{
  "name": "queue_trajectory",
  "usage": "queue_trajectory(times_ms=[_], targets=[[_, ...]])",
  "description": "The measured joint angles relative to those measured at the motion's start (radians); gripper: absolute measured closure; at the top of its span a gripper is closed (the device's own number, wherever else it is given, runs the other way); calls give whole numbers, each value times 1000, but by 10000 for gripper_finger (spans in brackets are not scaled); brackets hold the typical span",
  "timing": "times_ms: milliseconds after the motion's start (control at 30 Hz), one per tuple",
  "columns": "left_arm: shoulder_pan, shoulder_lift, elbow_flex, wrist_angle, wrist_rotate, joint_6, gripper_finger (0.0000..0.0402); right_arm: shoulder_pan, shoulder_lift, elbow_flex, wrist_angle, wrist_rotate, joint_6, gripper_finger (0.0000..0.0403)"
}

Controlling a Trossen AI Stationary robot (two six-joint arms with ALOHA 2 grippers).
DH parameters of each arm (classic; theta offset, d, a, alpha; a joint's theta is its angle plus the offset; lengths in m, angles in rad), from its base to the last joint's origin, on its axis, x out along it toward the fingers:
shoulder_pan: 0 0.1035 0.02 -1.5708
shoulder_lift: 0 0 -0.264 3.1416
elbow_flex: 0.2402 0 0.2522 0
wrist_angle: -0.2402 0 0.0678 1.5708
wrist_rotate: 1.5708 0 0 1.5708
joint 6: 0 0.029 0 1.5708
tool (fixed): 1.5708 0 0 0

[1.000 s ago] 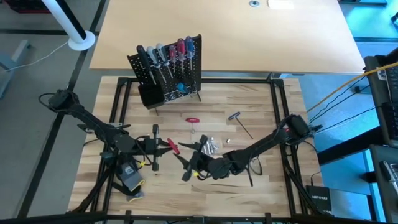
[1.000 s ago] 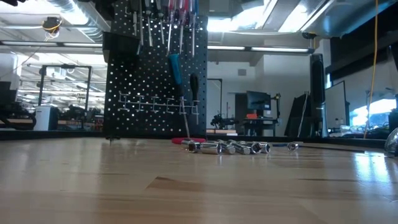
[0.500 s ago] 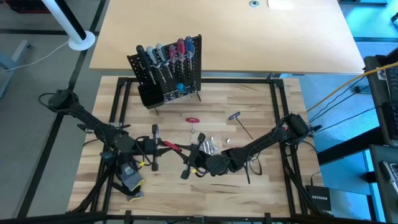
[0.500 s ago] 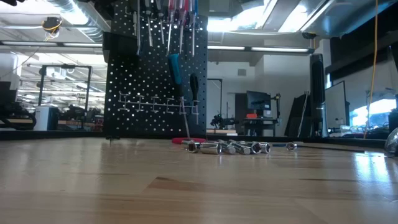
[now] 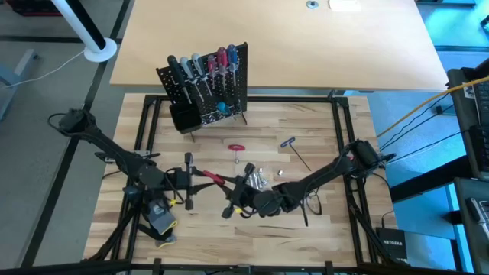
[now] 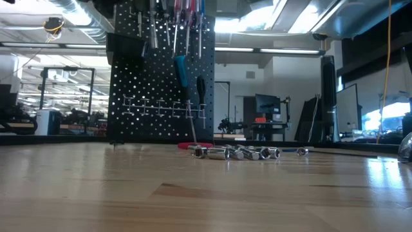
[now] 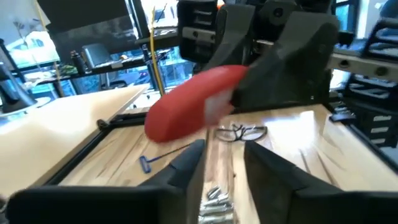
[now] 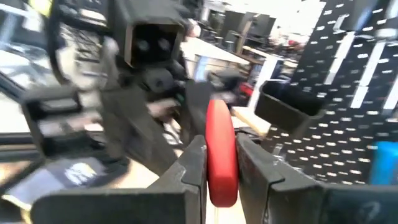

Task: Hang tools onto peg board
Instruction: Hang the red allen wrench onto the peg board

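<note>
Handover of the red T-handled hex key is what the coming move turns on, judged from how both grippers meet on the tool a little way in front of the upright black perforated peg board [image 5: 208, 85]. The hex key is carried above the pale wooden tabletop [image 5: 321, 137], long axis running roughly from the left gripper [image 5: 189, 181] across to the right gripper [image 5: 241, 196], well short of the board. In the right wrist view its red handle [image 8: 221, 151] is seen upright between the right fingers [image 8: 194, 160], which are closed on it. In the left wrist view the same red handle [image 7: 193, 102] lies beyond the left fingers [image 7: 186, 168], whose jaws stand apart w/ nothing visibly pinched, so the grip appears to sit w/ the right arm. Both arms are about equally far from the peg board; the right one has the tool, so it is the likelier carrier. Silver metal bits [image 5: 260, 179] lie loose just beyond the right gripper, a small red T-handled hex key and a blue T-handled tool [image 5: 289, 143] nearer the board. Vs. a second ago: the right jaws have closed onto the handle after being wide, the left jaws have been released from a shut state, and the right gripper has barely moved.
</note>
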Motion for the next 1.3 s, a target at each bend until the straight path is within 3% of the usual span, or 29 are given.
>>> queue_trajectory(times_ms=[133,300,500,700,867,1100,1300], targets=[[-64,-111,0,-188,-43,-18,272,6,-29,0,-17,66,-57,346],[-128,-261,1,-454,-73,-217,269,-12,-67,0,-10,60,-128,346],[-188,-315,-3,-716,-74,-500,278,-132,-69,-23,9,-65,-122,346],[-225,-275,-85,-718,-77,-635,285,-281,-68,-134,169,-159,-107,346],[-215,-261,-109,-693,-128,-648,286,-389,-54,-209,301,-236,-78,346],[-194,-261,-109,-692,-131,-645,286,-483,4,-215,390,-372,-56,346],[-193,-261,-109,-692,-131,-648,286,-526,12,-215,407,-385,-75,342]])
